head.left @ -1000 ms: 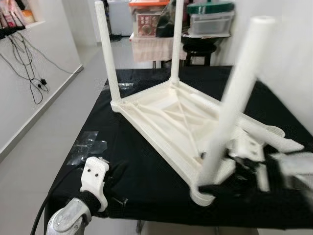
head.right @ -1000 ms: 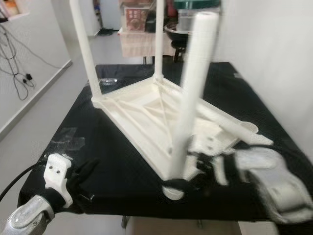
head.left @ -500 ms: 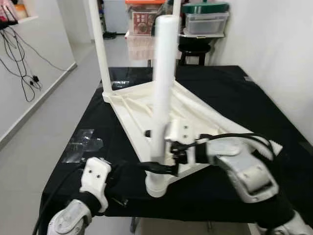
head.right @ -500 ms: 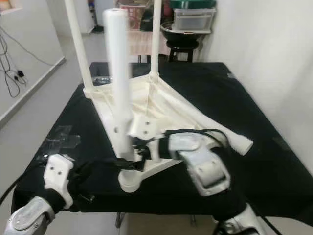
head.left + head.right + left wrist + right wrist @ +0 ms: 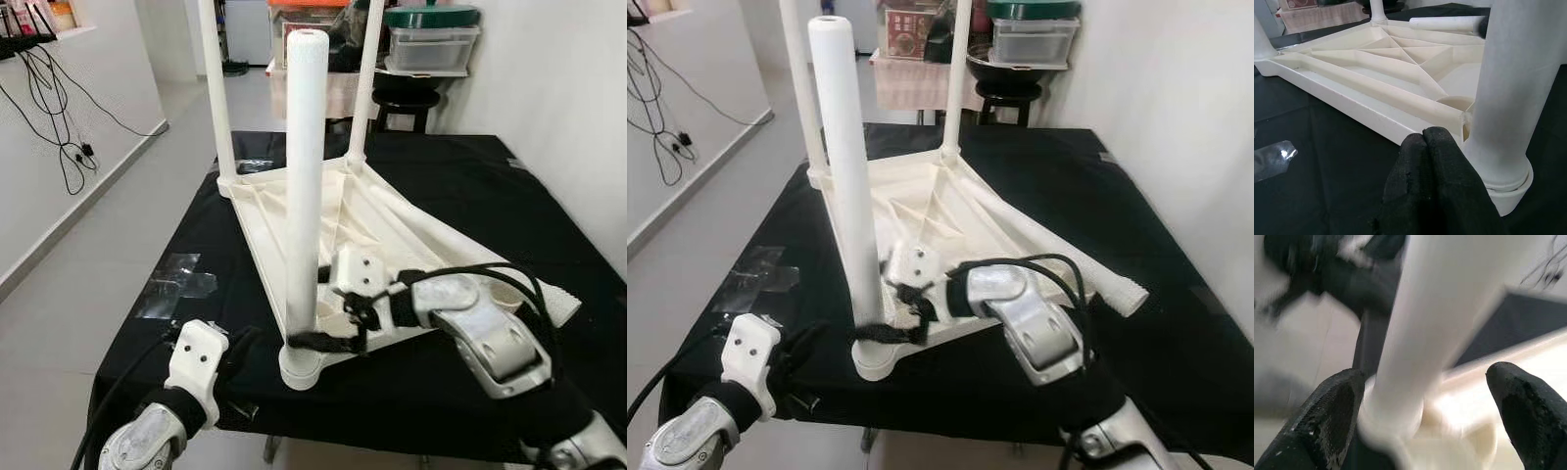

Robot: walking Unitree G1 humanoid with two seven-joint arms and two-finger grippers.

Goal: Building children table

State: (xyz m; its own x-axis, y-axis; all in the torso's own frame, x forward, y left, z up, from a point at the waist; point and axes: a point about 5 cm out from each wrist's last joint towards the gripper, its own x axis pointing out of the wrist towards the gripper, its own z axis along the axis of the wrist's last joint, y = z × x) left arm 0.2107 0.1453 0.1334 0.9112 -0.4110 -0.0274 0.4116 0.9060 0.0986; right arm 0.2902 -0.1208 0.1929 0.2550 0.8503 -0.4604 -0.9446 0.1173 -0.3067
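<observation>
A white plastic table top lies upside down on a black-covered table, its near corner close to the near edge. Two legs stand in its far corners: the far left leg and the far right leg. A third leg stands upright in the near corner socket. A fourth leg lies loose across the top, pointing near right.

The right gripper is at the base of the near leg, its fingers spread wide on either side of it; I cannot tell whether they touch it. The left gripper sits just left of the socket, fingers pressed together on nothing.

Bare black cloth lies right of the top, with open floor to the left.
</observation>
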